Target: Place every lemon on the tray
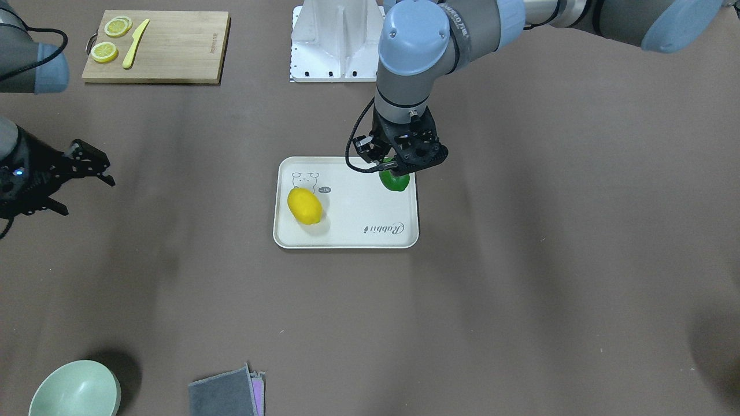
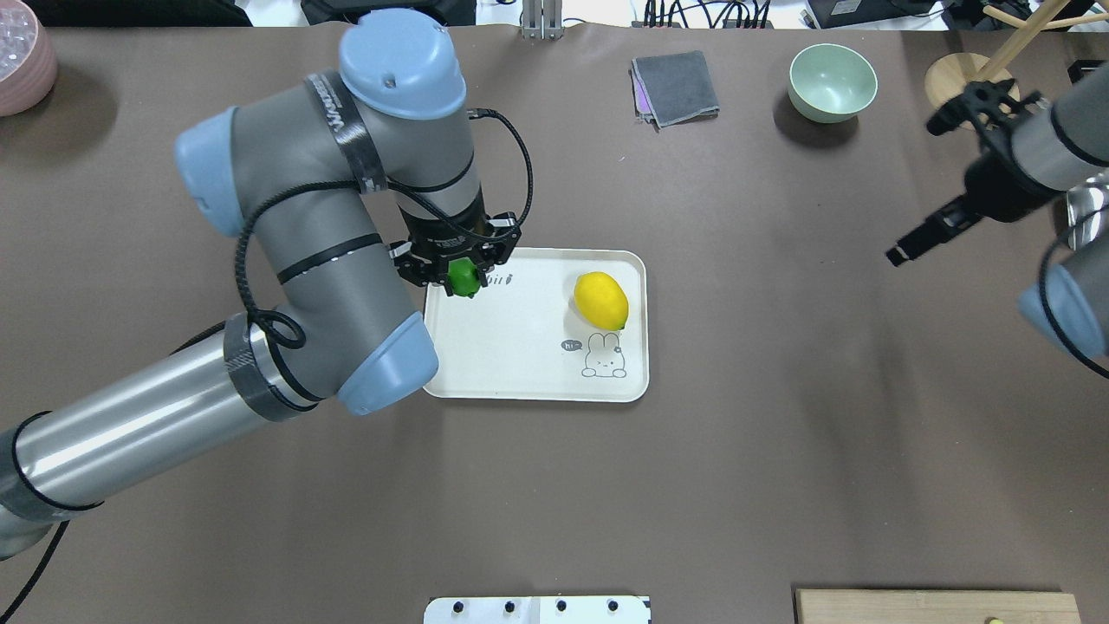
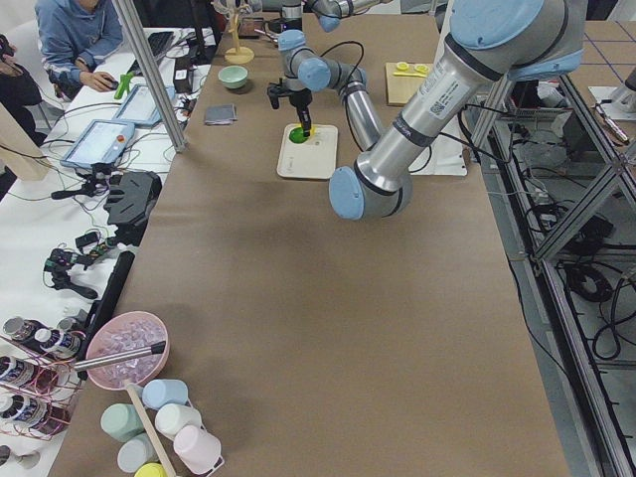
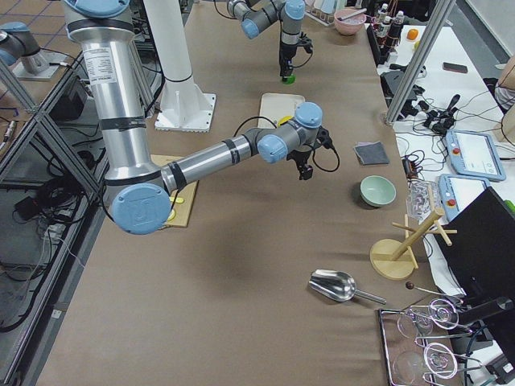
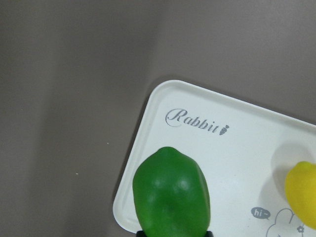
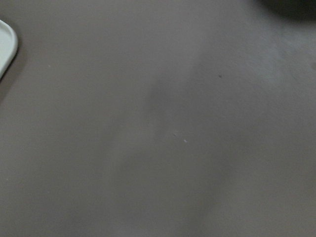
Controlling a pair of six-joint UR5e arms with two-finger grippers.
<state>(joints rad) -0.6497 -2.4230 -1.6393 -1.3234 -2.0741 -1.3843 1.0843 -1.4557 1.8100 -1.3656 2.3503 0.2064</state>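
The off-white tray [image 1: 358,211] lies mid-table. The yellow lemon [image 1: 304,206] rests on it near the bear drawing; it also shows in the overhead view [image 2: 600,300]. My left gripper [image 1: 399,169] is shut on the green lemon [image 1: 395,181] and holds it over the tray's corner near the "Rabbit" script. The left wrist view shows the green lemon [image 5: 172,195] over the tray's rim [image 5: 148,106]. It does not touch the tray. My right gripper [image 2: 914,191] is open and empty, far from the tray.
A wooden cutting board [image 1: 173,46] with lemon slices and a yellow knife lies at the robot's right. A green bowl [image 1: 75,390] and a grey cloth [image 1: 225,396] sit at the far edge. The white arm mount [image 1: 335,46] stands behind the tray.
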